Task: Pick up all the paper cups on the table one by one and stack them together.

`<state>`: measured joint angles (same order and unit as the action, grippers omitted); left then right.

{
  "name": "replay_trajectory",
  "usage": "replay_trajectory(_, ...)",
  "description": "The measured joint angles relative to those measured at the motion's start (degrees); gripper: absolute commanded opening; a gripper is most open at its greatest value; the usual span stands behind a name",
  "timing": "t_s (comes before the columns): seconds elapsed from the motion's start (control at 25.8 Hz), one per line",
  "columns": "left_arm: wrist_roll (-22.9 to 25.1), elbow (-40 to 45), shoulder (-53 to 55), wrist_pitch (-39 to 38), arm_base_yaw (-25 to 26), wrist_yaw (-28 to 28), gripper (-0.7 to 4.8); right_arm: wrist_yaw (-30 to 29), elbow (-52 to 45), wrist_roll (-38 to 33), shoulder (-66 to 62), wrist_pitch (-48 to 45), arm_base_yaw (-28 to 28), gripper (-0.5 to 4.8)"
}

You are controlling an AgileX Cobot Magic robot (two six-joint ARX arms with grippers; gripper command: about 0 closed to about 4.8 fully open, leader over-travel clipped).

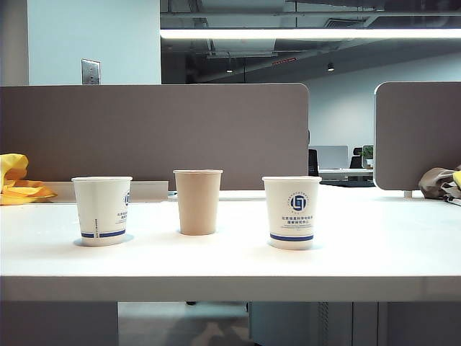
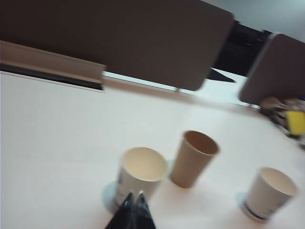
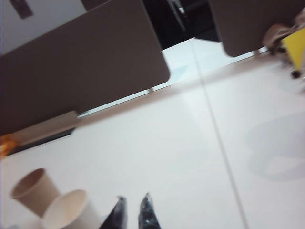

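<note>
Three paper cups stand upright in a row on the white table (image 1: 230, 270): a white one with a blue band (image 1: 102, 210) on the left, a plain tan one (image 1: 197, 202) in the middle, and a white one with a blue logo (image 1: 292, 212) on the right. Neither gripper shows in the exterior view. My left gripper (image 2: 134, 195) is shut and empty, its tips just short of the left white cup (image 2: 141, 172), with the tan cup (image 2: 193, 158) and the other white cup (image 2: 269, 193) beyond. My right gripper (image 3: 134, 196) is slightly open with nothing between its fingers, beside the right white cup (image 3: 69, 213) and the tan cup (image 3: 34, 191).
Grey-brown partition panels (image 1: 155, 133) close off the back of the table. A yellow bundle (image 1: 16, 180) lies at the far left. A brown and yellow heap (image 1: 443, 184) sits at the far right. A seam (image 3: 219, 133) runs across the tabletop.
</note>
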<state>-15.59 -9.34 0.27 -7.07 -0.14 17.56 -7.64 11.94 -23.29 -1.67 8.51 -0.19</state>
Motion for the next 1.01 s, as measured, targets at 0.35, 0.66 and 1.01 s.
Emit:
replay_trajectory(0.35, -4.63, -0.52, -0.02, 0.96, 0.00, 14.27, -0.03, -4.50, 4.50, -3.63, 0.04, -0.61, 0.00, 0.11)
replay_trajectory(0.66, -4.87, -0.66, -0.07, 2.73, 0.00, 14.38, -0.03, -5.99, 4.48, -3.52, 0.04, -0.44, -0.02, 1.09)
replay_trajectory(1.01, -11.45, -0.66, -0.02, 2.38, 0.00, 17.59, 1.88, -17.57, 4.50, -3.34, -0.83, 0.17, 0.00, 1.82)
